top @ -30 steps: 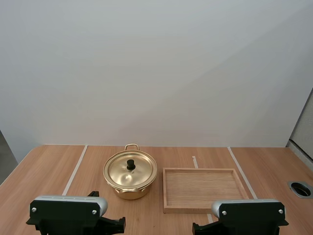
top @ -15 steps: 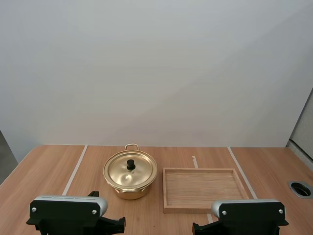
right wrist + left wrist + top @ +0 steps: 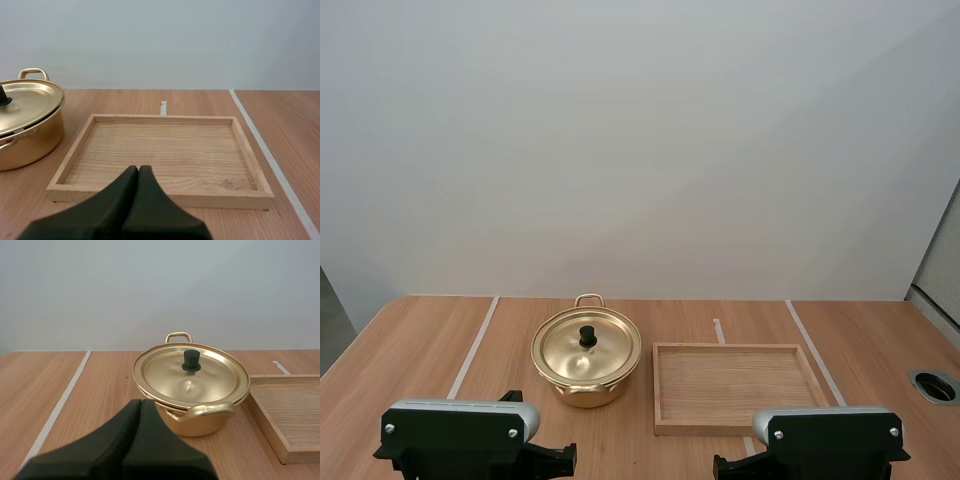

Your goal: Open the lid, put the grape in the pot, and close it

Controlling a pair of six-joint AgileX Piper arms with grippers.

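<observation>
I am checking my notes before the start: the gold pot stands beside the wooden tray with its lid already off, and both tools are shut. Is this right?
Not quite: the lid is on the pot, as the left wrist view shows. The rest holds.

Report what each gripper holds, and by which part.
Nothing is held. The left gripper is shut empty, facing the pot; the right gripper is shut empty, facing the tray.

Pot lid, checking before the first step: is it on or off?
On. The lid sits flat on the pot, its black knob upright.
</observation>
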